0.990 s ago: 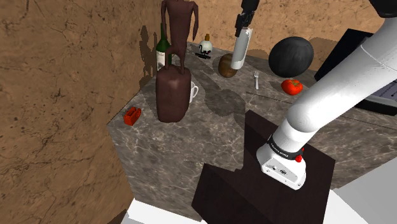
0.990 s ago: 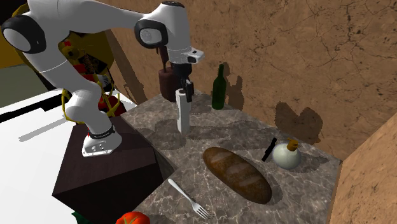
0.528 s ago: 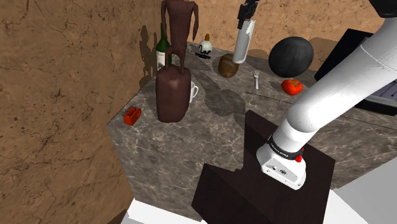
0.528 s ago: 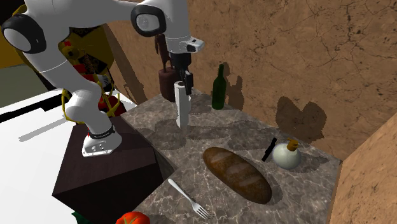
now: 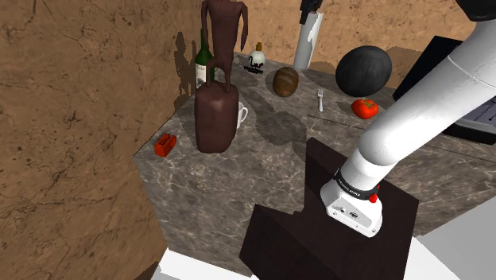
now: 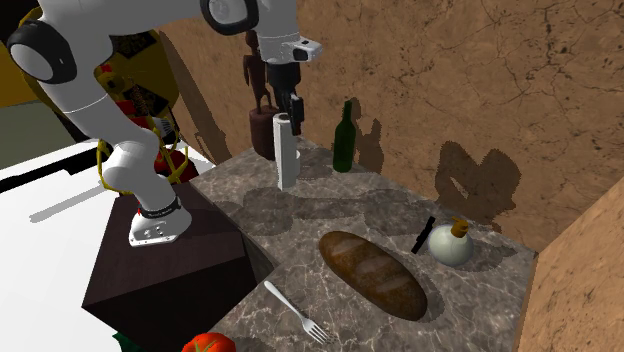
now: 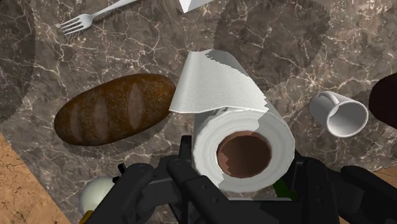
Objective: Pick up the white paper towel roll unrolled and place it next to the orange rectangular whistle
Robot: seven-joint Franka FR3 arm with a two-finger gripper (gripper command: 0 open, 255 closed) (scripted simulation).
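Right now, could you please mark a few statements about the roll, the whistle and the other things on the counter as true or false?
1. The pincer clasps the paper towel roll clear of the marble counter. True.
2. The roll lies beside the orange whistle. False: the whistle sits at the counter's edge, with the brown sculpture between it and the roll.
3. A fork lies on the counter near the bread loaf. True.
4. The white mug is stacked on the loaf. False: it stands on the counter right beside the sculpture.
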